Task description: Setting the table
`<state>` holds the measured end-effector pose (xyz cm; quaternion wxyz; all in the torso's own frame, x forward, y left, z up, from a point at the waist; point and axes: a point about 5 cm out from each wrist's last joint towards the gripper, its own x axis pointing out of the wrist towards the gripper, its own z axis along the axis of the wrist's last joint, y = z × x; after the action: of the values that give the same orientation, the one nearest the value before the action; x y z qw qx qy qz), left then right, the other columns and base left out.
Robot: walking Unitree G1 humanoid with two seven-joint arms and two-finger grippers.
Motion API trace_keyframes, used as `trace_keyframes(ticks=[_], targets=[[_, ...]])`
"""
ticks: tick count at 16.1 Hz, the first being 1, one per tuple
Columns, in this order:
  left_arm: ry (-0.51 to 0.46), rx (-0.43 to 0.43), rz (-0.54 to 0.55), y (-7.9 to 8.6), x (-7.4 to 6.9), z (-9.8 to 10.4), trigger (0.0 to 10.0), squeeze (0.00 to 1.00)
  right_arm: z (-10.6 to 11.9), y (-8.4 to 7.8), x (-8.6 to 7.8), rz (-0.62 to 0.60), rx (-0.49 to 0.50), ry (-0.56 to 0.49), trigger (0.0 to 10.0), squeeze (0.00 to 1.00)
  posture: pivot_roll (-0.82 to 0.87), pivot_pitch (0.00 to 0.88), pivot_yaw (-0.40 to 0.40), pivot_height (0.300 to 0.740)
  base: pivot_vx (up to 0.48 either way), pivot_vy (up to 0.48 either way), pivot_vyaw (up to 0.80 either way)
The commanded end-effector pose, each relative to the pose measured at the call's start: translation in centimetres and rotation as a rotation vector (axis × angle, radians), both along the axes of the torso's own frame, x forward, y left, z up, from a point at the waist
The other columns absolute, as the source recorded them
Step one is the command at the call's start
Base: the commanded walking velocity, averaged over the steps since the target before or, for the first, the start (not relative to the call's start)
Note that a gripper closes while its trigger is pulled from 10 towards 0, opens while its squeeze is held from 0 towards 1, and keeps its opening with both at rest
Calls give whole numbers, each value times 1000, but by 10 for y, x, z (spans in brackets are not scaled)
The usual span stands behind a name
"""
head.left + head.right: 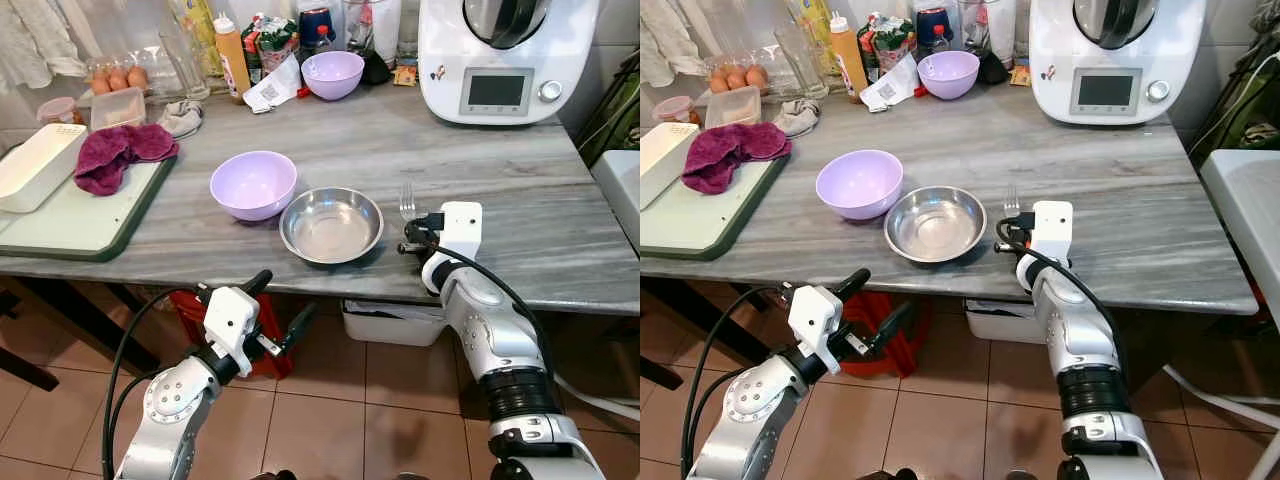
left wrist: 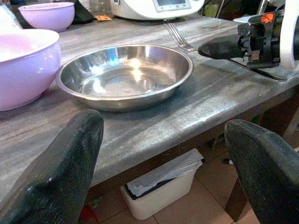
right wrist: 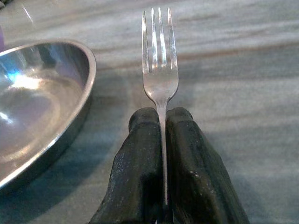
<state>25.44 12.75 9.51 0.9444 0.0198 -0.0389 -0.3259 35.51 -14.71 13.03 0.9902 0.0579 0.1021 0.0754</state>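
At the back of the grey table (image 1: 560, 190) we see a white kitchen machine (image 1: 505, 55) with a small screen. To its left stand a sauce bottle (image 1: 231, 57) and some packets (image 1: 270, 40). A purple cloth (image 1: 118, 153) lies on a green-edged board (image 1: 70, 225), beside a white box (image 1: 38, 165). Behind it is a carton of eggs (image 1: 118, 78). Under the table we see a white bin (image 1: 392, 322) on the tiled floor (image 1: 350, 420).

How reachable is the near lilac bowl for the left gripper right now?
Probably reachable: the left gripper hangs open in front of the table edge, with the lilac bowl ahead at about the same height, nothing between.
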Motion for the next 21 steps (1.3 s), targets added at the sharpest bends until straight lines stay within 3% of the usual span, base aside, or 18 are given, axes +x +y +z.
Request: trace_keyframes(ticks=[1,12,13,14,15,21], targets=[[2,9,-11,1,-1,1,10000,0,0,1,3,0,24,23,10000,0,-191,116,97,740,0,0,0],[18,18,-15,-3,-1,-2,10000,0,5,8,18,5,39,50,10000,0,-193,114,97,740,0,0,0],[20,18,-16,-3,-1,-2,10000,0,3,8,17,0,40,62,10000,43,-192,116,95,740,0,0,0],[20,19,-16,-2,-1,-3,10000,0,1,7,17,-3,40,67,10000,710,-192,116,95,740,0,0,0],[22,19,-15,-2,0,-3,10000,0,0,6,17,-8,39,70,10000,1000,-192,116,95,740,0,0,0],[25,22,-18,-2,0,-6,10000,0,1,2,19,-18,42,60,10000,1000,-196,114,98,740,0,0,0]])
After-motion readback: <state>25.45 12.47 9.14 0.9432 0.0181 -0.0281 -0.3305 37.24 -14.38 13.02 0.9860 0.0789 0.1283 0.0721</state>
